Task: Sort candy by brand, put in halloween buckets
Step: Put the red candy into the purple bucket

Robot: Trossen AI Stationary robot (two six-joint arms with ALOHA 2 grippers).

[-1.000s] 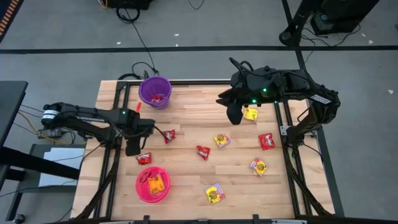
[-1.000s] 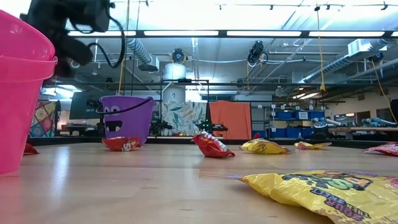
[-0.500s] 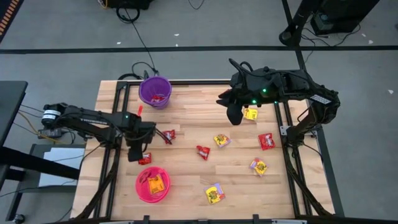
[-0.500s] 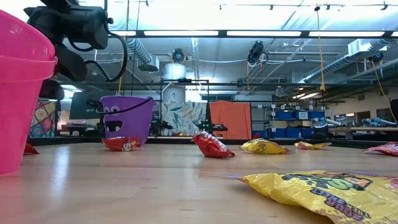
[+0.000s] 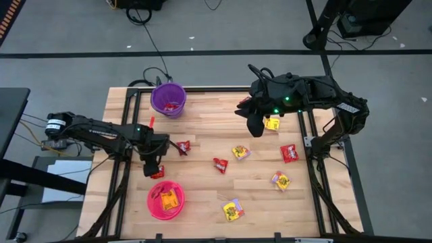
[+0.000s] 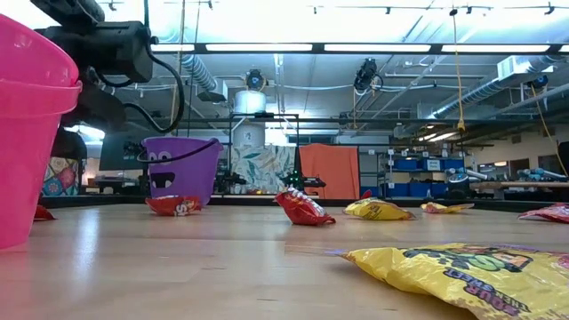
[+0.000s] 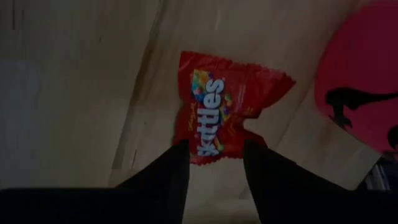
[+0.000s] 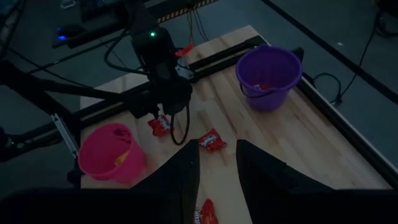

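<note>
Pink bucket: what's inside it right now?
From above, the pink bucket holds a yellow packet and something red beside it; anything beneath them is covered.

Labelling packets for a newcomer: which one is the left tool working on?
Find the pink bucket at the table's near-left. Just behind it, under the left tool, lies a red Skittles packet. Unlike the other red packets, it sits between the open fingers.

The wooden table carries a purple bucket at its far left corner and a pink bucket near the front left. Red packets and yellow packets lie scattered flat across the middle and right, apart from one another.
</note>
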